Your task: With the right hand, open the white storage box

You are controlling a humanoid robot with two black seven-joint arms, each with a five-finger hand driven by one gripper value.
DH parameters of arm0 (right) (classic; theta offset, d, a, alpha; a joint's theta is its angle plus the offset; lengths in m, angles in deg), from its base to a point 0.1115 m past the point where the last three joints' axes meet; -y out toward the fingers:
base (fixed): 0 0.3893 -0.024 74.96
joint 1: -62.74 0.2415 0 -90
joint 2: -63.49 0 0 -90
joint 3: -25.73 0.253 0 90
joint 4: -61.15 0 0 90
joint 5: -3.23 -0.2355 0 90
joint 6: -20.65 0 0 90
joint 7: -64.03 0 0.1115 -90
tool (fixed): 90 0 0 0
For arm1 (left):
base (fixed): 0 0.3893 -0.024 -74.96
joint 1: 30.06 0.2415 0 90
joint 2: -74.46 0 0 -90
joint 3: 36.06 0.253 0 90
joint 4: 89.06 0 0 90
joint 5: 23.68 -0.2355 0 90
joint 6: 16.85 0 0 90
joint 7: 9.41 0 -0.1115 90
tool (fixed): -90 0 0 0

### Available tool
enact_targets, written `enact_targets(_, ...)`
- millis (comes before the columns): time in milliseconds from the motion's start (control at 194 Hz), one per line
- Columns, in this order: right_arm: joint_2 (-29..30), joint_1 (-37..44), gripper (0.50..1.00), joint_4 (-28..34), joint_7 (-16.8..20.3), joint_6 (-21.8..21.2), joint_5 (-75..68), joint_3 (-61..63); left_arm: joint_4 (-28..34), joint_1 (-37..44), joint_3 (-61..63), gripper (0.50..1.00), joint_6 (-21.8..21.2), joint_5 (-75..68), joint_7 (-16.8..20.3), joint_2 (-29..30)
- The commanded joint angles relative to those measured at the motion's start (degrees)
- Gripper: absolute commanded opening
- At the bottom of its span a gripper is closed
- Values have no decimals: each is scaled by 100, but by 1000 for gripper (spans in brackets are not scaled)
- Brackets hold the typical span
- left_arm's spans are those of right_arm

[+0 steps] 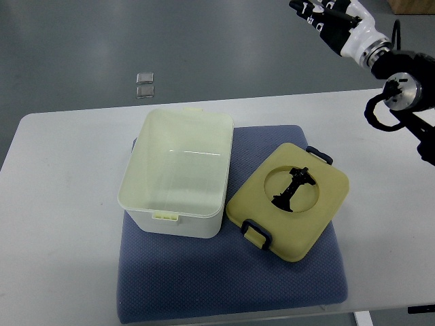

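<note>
The white storage box (178,171) stands open on the blue mat (231,278), its inside bare. Its pale yellow lid (289,201) lies to the right of it, flat on the mat and turned at an angle, with dark clips at two corners and a black handle in a round recess. My right hand (325,16) is raised at the top right, well above and beyond the lid, holding nothing. Its fingers point up-left toward the picture's top edge and are partly cut off.
The mat lies on a white table (61,204). Two small clear squares (145,85) lie on the grey floor beyond the table's far edge. A brown box corner (414,5) shows at the top right.
</note>
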Motion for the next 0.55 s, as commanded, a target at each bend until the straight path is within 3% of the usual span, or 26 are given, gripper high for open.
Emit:
enact_targets(0, 375, -361, 952, -220, -4, -50, -675, 278, 0, 0, -1, 1000, -1, 0, -2, 0)
enact_targets(242, 1043, -1116, 952, -299, -118, -427, -798, 1341, 0, 0, -1, 1000, -1, 0, 6, 0)
enact_targets(542, 1122, -1152, 952, -308, -390, -603, -789, 1350, -9, 0, -1, 1000, -1, 0, -2, 0)
